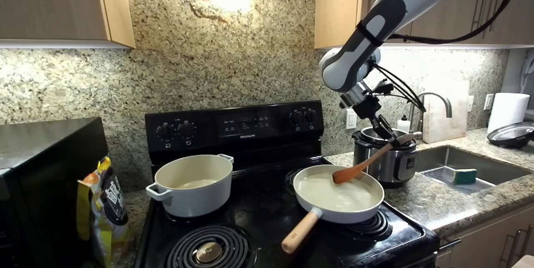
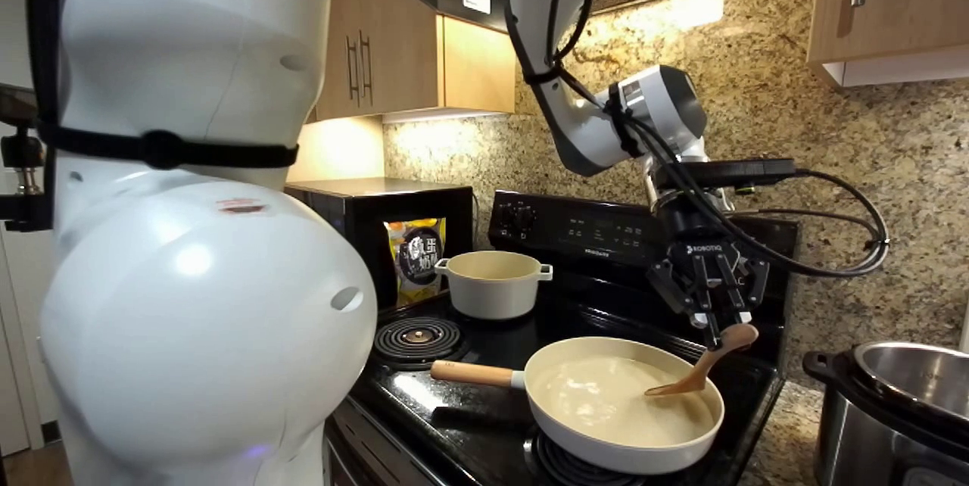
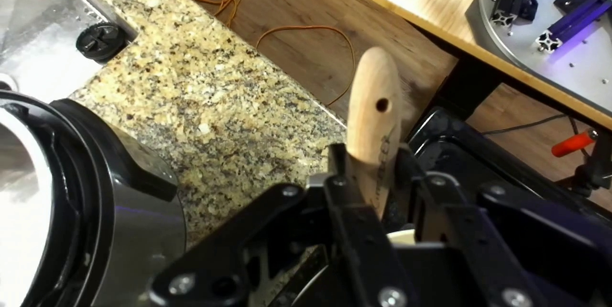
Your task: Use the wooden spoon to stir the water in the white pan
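The wooden spoon (image 1: 369, 162) leans at a slant over the rim of the white pan (image 1: 348, 217). My gripper (image 1: 394, 140) is shut on its upper handle, seen also in an exterior view (image 2: 728, 333). In the wrist view the fingers (image 3: 370, 156) press both sides of the handle (image 3: 375, 87), whose holed end sticks out beyond them. The spoon's broad head (image 2: 681, 384) is inside the pan (image 2: 606, 452), on the side away from the pan's wooden handle. Its tip appears to be in the water (image 2: 590, 395), which shows by glints. The wrist view shows only a sliver of the pan (image 3: 404, 236).
A deeper white pot (image 1: 196, 188) stands on a back burner. A steel pot (image 1: 381, 163) stands on the counter beside the stove, close to my gripper. Beyond it is the sink (image 1: 505, 172) with a sponge (image 1: 464, 176). A snack bag (image 1: 109, 209) stands by the microwave (image 2: 356, 232).
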Available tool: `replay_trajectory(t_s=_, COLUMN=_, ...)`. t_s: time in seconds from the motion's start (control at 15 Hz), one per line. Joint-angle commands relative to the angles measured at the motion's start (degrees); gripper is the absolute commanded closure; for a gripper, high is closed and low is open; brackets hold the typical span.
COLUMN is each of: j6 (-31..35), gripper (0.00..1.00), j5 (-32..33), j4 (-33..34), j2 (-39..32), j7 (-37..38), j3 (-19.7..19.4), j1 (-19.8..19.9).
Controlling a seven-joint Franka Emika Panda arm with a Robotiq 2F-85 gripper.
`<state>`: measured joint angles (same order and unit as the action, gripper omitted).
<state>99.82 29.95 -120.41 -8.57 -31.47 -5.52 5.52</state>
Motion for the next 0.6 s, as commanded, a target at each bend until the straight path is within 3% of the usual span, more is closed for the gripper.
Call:
replay_trajectory(t_s=0.0, j6=-2.4, gripper=0.93, j5=0.8, j4=3.9, j2=-4.2, j7=0.2, j3=1.3, j1=-0.7)
replay_trajectory(t_s=0.53, j6=-1.4, gripper=0.93, j5=2.7, j4=2.6, j2=-5.8, j7=-3.7, j3=5.6, j1=-3.6)
